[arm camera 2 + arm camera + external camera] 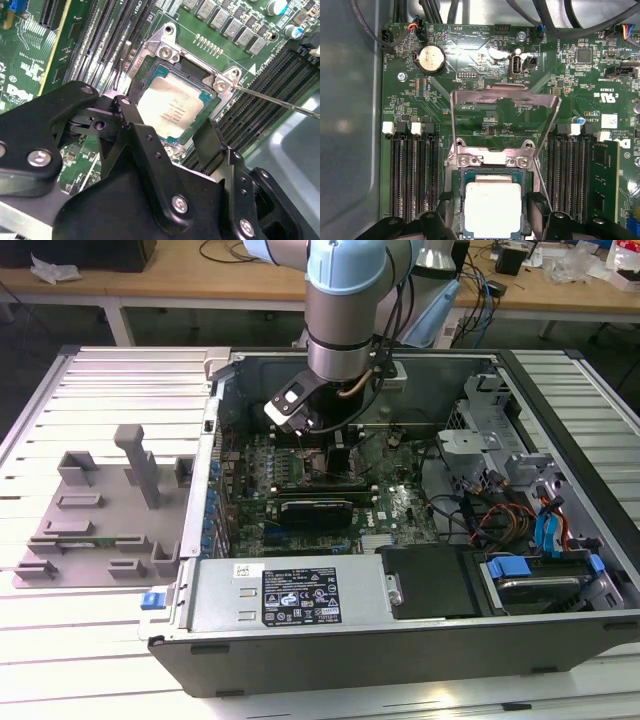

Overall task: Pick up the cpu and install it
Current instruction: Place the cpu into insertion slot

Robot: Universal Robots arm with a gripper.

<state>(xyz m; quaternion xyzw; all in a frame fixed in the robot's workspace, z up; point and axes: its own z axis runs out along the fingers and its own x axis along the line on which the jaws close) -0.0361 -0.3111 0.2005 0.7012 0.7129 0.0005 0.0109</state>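
While the gripper (165, 119) hangs low over it, the cpu (172, 107) lies flat in the socket (150, 55), silver top up, square to the frame in both wrist views.

- cpu (492, 210): seated inside the dark socket rim, not tilted as far as I can tell.
- Fingers (137, 135): spread apart, one on each side of the cpu. A gap shows between each pad and the chip's edge, so nothing is gripped.
- Load plate (505, 95): swung up and open, standing clear of the cpu.
- Lever (280, 100): a thin metal rod, running off from the socket's corner over the memory slots (412, 175).
- Slots flank the socket on both sides; a coin cell (430, 58) sits on the board (485, 65) beyond the plate.

Exterior view: the arm (345, 310) reaches down into the open case (560, 370), wrist over the board's middle. A grey fixture (100, 520) lies on the table at the exterior view's left, right beside the case.
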